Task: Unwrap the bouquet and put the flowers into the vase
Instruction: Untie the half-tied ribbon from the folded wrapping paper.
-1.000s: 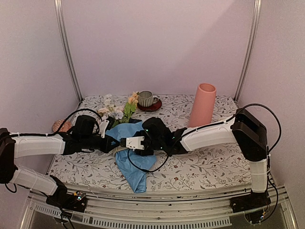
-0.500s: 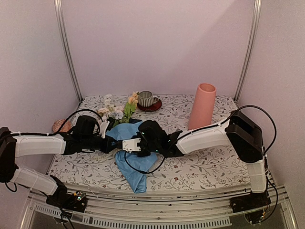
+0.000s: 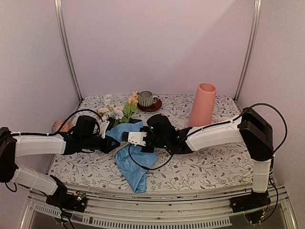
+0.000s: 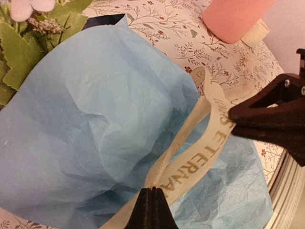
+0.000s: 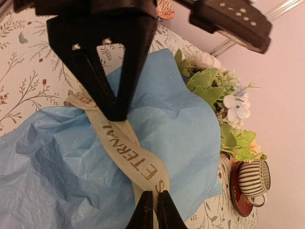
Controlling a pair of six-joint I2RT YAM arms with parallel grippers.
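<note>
At the near middle of the floral-print table (image 3: pixel 209 164), the bouquet (image 3: pixel 131 155) lies in blue paper, its flowers (image 3: pixel 116 112) pointing far-left. The left gripper (image 4: pixel 152 202) and the right gripper (image 5: pixel 153 204) each have their jaws together, pinching the one cream ribbon (image 4: pixel 190 162). Farther back stand one pink vase (image 3: pixel 202 105), upright, and one striped cup (image 3: pixel 145 98) on a red saucer (image 3: pixel 156 107). Pale walls enclose the table.
</note>
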